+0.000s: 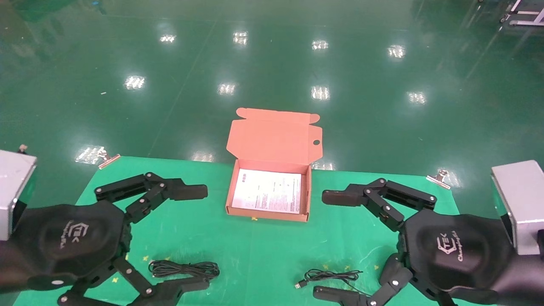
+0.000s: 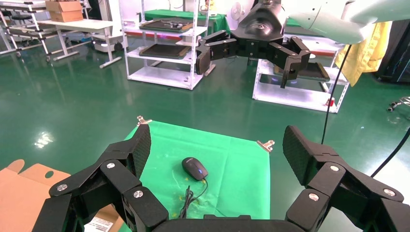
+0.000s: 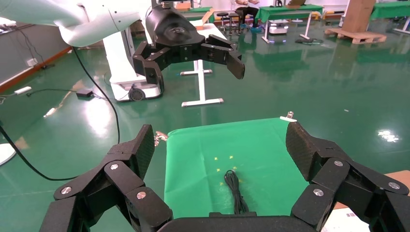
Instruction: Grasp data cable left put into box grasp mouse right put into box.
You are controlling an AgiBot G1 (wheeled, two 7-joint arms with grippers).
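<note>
1. Salmon-orange cardboard is what I see first: the box (image 1: 268, 193) sits at the far middle of the green cloth (image 1: 263, 250), lid (image 1: 274, 138) hinged up and back, one round hole near the lid's right edge, and a white printed sheet (image 1: 267, 191) lying flat inside. Its print is too small for me to read.
2. My left gripper (image 1: 187, 238) hangs over the left side of the cloth with its fingers spread wide and nothing between them. Its black housing carries a hexagon logo with "TEK" beside it.
3. My right gripper (image 1: 340, 246) hangs over the right side, likewise spread wide and carrying nothing. Its housing shows the same "TEK" mark plus a cursive word I can't make out fully.
4. The data cable (image 1: 183, 269) lies as a flat looped bundle on the near left of the cloth, between the left gripper's fingers as seen from the head, not touched.
5. The mouse (image 2: 194, 168) rests on the cloth's right part; in the head view only its cord and USB plug (image 1: 300, 284) show, near the right gripper.
6. Metal clips (image 1: 437, 177) pin the cloth's far corners.
7. Around the table, a glossy green floor (image 1: 272, 63) reflects ceiling lights; white racks (image 2: 164, 43) stand beyond.
</note>
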